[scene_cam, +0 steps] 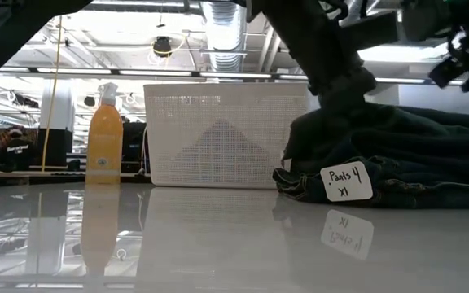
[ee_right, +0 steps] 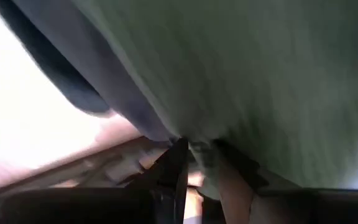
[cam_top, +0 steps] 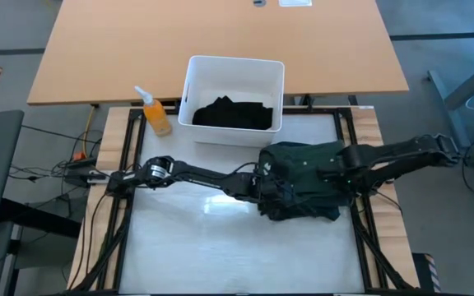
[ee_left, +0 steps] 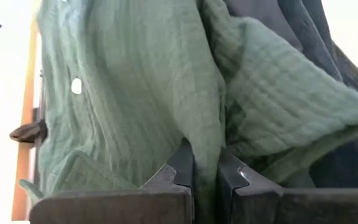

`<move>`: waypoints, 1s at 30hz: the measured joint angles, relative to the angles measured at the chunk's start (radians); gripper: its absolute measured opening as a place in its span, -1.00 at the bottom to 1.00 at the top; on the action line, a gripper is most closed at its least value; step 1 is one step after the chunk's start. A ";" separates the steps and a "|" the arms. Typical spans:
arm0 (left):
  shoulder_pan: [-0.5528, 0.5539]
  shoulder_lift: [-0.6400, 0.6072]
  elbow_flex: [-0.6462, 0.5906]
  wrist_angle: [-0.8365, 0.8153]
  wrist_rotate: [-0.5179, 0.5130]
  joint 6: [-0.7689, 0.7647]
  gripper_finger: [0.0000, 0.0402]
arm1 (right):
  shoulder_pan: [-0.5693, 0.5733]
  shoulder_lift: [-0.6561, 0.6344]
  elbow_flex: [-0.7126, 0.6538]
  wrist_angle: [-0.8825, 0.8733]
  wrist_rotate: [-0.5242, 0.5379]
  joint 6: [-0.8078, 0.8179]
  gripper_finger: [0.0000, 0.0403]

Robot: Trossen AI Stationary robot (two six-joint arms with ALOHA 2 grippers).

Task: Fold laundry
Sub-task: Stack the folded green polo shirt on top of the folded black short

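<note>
The laundry on the table is a heap at the right: a dark green garment on top of darker cloth, whose lower edge rests on the white tabletop. A white tag hangs at the heap's near side. More black laundry lies in the white bin. My left gripper is at the heap's left edge, shut on green cloth. My right gripper is over the heap's right half, still closing on green cloth. My left gripper pinches a fold of the green garment between its two fingers, slanting down from the table's left. The cloth rises in ridged folds beyond the fingertips, slack, with the rest lying on the heap. How many layers it has, I cannot tell. My right gripper has green cloth between its two fingers, coming at it steeply from above. The cloth spreads out beyond the fingertips and covers most of that wrist view. Edge or fold, and how many layers, I cannot tell.
The white bin stands at the table's far edge, in the middle. An orange spray bottle stands left of it. The white tabletop lies bare left of and nearer than the heap. A wooden table stands beyond.
</note>
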 joint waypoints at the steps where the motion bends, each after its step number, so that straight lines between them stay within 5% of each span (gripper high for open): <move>1: 0.001 0.000 0.000 -0.013 0.009 -0.004 -1.00 | 0.014 0.012 0.007 0.012 0.011 0.000 -0.50; 7: -0.014 -0.002 0.000 -0.087 -0.050 -0.011 -1.00 | 0.082 0.099 0.064 -0.018 -0.089 -0.065 -0.60; 14: -0.040 -0.009 0.000 -0.093 -0.106 0.016 -0.99 | 0.116 0.092 0.257 -0.010 -0.083 -0.088 -0.72; 23: -0.050 -0.025 -0.001 -0.140 -0.167 -0.020 -0.51 | 0.064 0.065 0.545 -0.010 0.168 -0.173 -0.75; 30: -0.055 -0.161 -0.001 -0.315 -0.204 -0.084 -0.16 | -0.054 0.078 0.747 0.083 0.330 -0.292 -0.76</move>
